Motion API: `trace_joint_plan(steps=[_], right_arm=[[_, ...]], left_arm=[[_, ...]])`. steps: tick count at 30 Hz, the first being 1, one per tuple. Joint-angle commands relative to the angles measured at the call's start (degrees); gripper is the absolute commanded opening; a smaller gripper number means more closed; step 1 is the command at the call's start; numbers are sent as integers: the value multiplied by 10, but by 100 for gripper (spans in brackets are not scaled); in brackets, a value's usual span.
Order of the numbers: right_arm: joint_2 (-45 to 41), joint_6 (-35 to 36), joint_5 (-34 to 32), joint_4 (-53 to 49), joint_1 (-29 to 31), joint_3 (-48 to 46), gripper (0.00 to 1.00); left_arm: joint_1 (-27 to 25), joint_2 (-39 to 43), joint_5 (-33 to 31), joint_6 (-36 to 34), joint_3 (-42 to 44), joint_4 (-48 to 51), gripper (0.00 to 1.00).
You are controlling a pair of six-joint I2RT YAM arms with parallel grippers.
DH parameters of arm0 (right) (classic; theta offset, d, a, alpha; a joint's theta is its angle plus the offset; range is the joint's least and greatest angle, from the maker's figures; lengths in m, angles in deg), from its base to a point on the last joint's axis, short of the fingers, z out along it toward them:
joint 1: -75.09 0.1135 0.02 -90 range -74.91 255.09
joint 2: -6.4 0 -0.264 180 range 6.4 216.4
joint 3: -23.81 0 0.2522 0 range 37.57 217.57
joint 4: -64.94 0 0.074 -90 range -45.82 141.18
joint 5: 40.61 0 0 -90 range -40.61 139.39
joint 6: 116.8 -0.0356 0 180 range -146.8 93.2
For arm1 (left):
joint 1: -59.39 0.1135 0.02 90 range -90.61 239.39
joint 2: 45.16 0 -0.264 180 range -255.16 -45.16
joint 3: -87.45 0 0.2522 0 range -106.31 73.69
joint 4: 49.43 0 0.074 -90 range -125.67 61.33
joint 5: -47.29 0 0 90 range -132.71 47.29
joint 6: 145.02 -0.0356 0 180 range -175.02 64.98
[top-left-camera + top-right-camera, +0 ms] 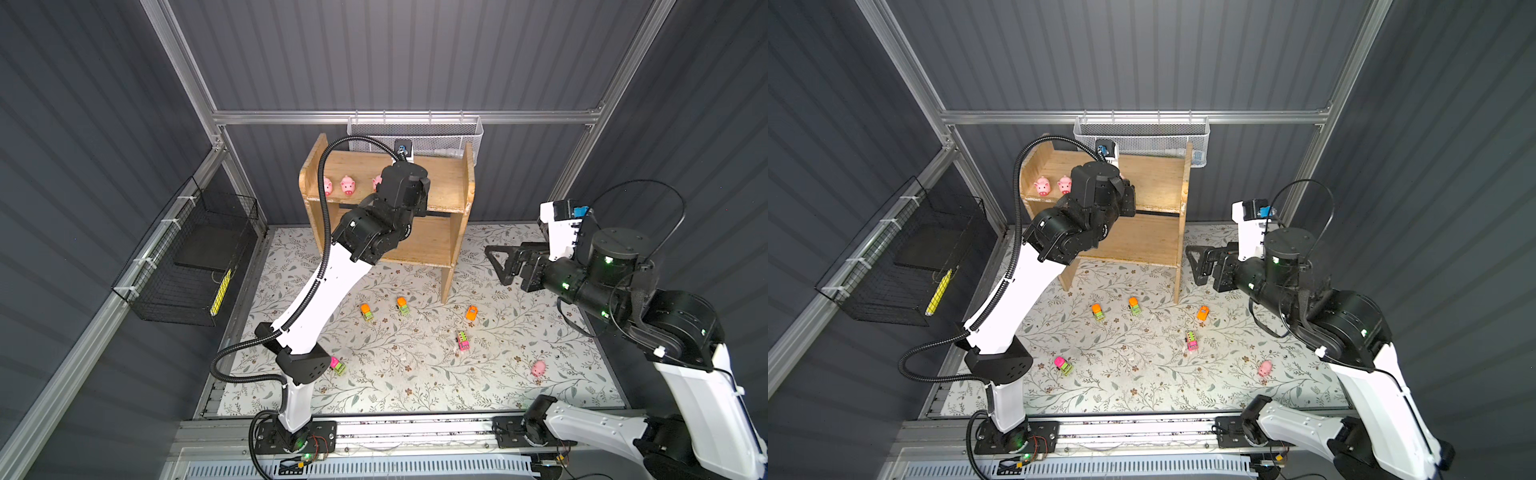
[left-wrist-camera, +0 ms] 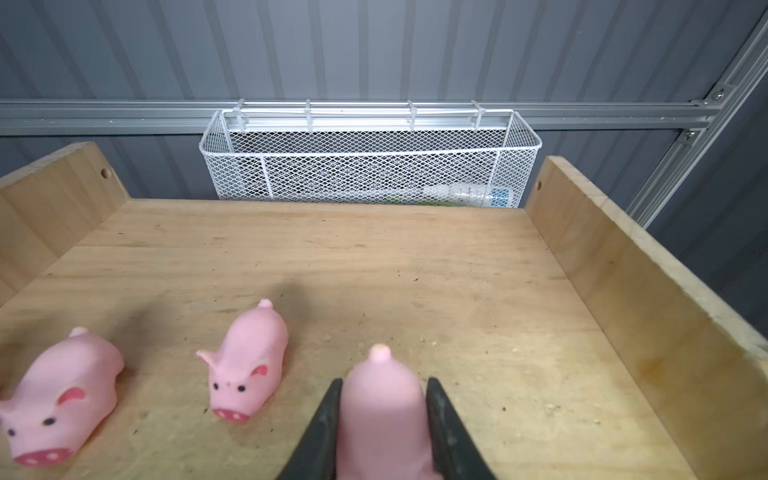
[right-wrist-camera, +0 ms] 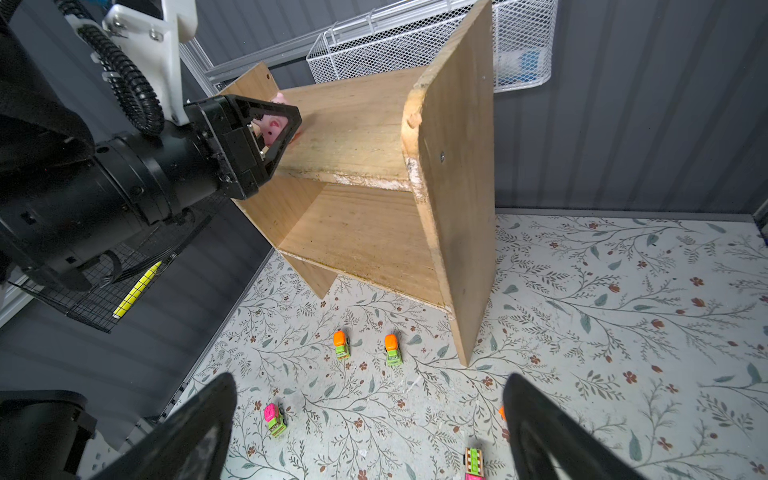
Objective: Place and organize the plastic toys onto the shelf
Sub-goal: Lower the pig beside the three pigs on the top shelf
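Left end effector (image 2: 385, 380) is clenching a pink pig (image 2: 382, 419) over the top tier of the wooden shelf (image 1: 446, 183). Both fingers (image 2: 322, 428) are pressing on its flanks, and its tail end is pointing at the shelf's back edge. Can't tell from the wrist view whether its feet are touching the board yet.

Two more pigs are standing on the same tier, toward the shelf's left side panel. The nearer pig (image 2: 245, 365) is sitting just beside the held one without touching it. The farther pig (image 2: 62, 407) is sitting beyond that. Both snouts are facing the shelf's front edge.

Right end effector (image 1: 495, 266) is hanging released, jaws spread wide, just off the shelf's right side panel and above the bench (image 1: 415, 386).

The rest of the toys are lying on the bench in front of the shelf:
- first orange-cab truck (image 1: 366, 311) and second orange-cab truck (image 1: 402, 306) are sitting side by side, near the shelf's right leg
- orange car (image 1: 471, 312) is sitting just past that leg, to the right
- striped pink truck (image 1: 462, 340) is sitting farther out from the shelf than the car
- pink-and-lime truck (image 1: 1064, 365) is sitting well out front, on the left
- loose pig (image 1: 538, 368) is lying well apart from the shelf, out front on the right

A white mesh basket (image 1: 415, 133) is hanging on the rail behind the shelf.
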Motion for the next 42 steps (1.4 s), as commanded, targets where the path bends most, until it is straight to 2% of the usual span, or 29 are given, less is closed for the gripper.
trace_joint_plan(steps=[1,17,35,42], right_arm=[[3,5,17,-4,-9,14,99],[9,15,45,3,-23,15,99],[1,13,68,10,-46,-1,99],[1,8,73,10,-50,-4,99]], left_arm=[[4,-9,14,-8,5,-16,33],[14,-23,21,-11,15,-26,37],[16,-16,30,-14,21,-41,48],[16,-10,31,-18,33,-45,45]])
